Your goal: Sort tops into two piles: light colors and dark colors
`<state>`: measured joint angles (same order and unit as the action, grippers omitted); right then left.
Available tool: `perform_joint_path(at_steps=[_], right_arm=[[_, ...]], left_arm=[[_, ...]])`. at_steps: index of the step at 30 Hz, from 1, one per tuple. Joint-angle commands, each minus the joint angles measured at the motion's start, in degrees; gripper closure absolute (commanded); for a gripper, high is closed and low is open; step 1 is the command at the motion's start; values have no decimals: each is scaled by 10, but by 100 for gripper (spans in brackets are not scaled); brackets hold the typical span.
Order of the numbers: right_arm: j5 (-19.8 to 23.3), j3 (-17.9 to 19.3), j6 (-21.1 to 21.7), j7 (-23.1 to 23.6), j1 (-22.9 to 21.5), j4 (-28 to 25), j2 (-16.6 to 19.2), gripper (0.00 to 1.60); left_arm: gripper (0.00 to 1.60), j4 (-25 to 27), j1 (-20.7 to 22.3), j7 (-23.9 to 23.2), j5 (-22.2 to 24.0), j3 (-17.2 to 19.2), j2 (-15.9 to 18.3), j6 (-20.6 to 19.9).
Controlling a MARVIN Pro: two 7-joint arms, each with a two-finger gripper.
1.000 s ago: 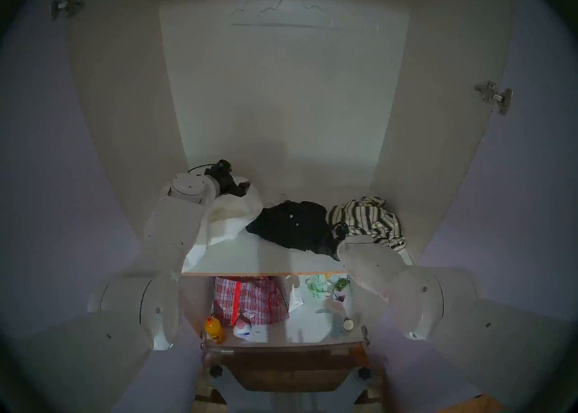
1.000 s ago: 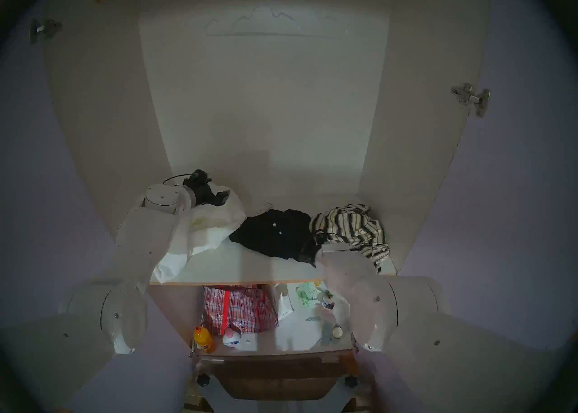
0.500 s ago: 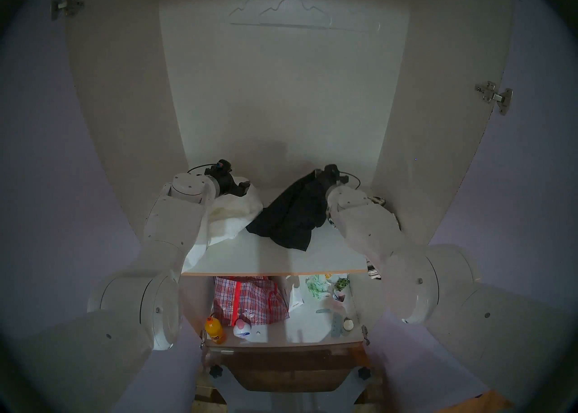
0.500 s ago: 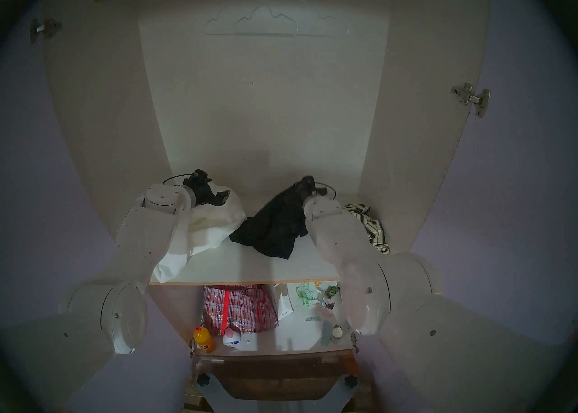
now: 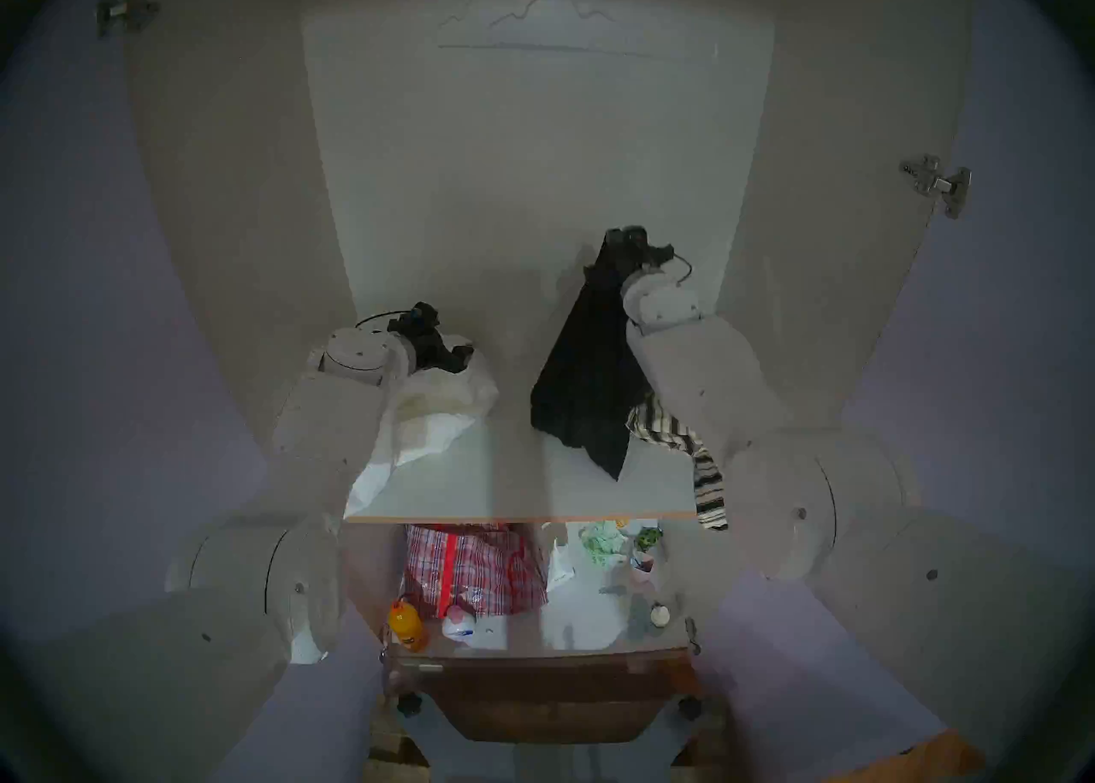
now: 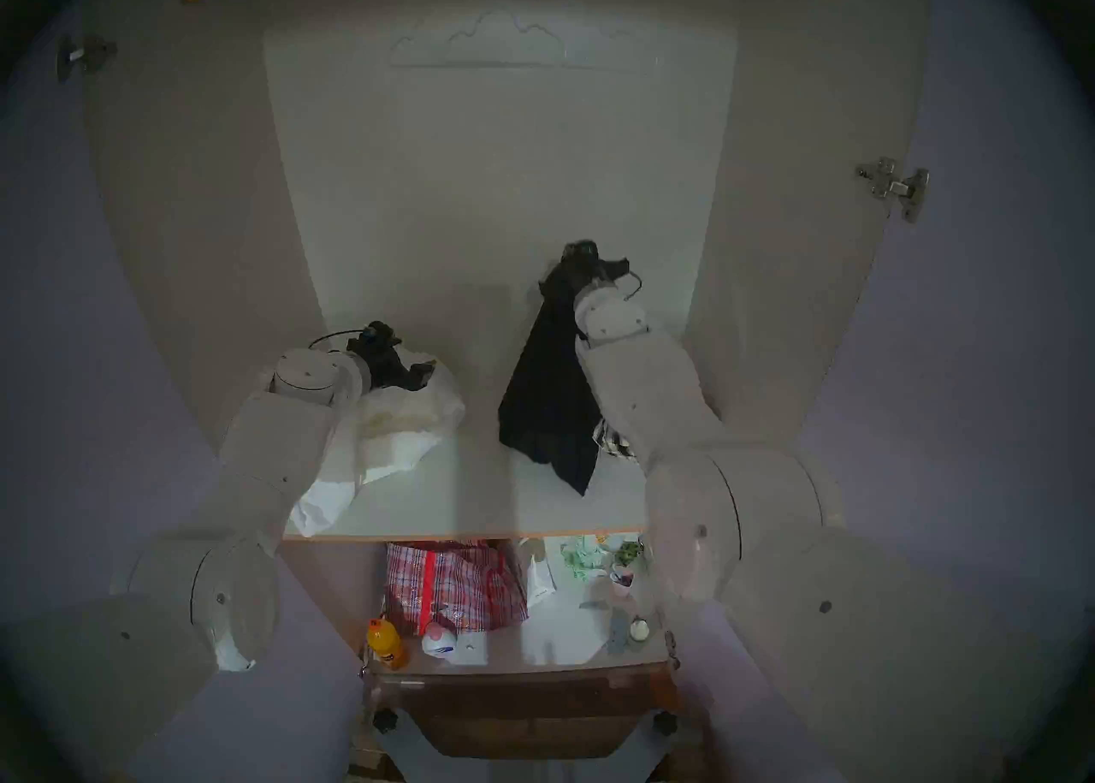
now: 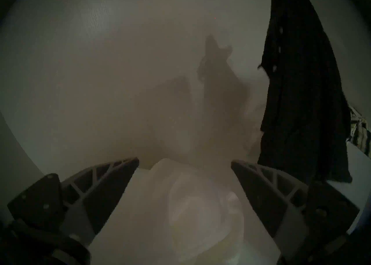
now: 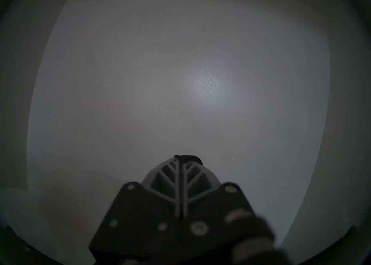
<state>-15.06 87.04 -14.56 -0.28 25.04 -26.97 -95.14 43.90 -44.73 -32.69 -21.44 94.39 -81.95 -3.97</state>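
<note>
Lower shelf, near: red plaid bag (image 5: 474, 568), not part of the sort.
Striped top (image 5: 681, 438): right of shelf (image 5: 521, 491), one end hanging over near edge; likely to slide off if snagged.
White top (image 5: 438, 408): heaped left.
Left gripper (image 7: 184, 178): fingers apart, above white heap, holding nothing.
Black top (image 5: 586, 384): hanging mid-shelf, hem near striped top.
Right gripper (image 8: 181, 158): raised, just right of the middle, fingers together on black top; hem may drag striped top.

right claw (image 5: 616, 233) higher, black top (image 5: 583, 384) lifted
</note>
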Motion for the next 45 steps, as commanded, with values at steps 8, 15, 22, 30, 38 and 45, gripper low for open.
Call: perform_joint_path(at_steps=[8, 15, 22, 30, 38, 45], right_arm=[[-31, -9, 104, -100, -73, -44, -11, 160], [-24, 7, 152, -132, -81, -50, 14, 160], [-18, 38, 161, -137, -80, -56, 58, 160], [-9, 52, 168, -113, -45, -79, 89, 160], [-7, 62, 169, -118, -18, -83, 94, 160], [-7, 89, 244, -184, -9, -60, 88, 160]], left_arm=[[0, 18, 20, -3, 5, 3, -1, 2], [0, 18, 19, -3, 5, 3, -1, 2], [0, 18, 19, -3, 5, 3, -1, 2], [0, 21, 18, -4, 5, 3, -1, 1], [0, 22, 18, -4, 5, 4, -1, 0], [0, 22, 18, -4, 5, 4, -1, 0]])
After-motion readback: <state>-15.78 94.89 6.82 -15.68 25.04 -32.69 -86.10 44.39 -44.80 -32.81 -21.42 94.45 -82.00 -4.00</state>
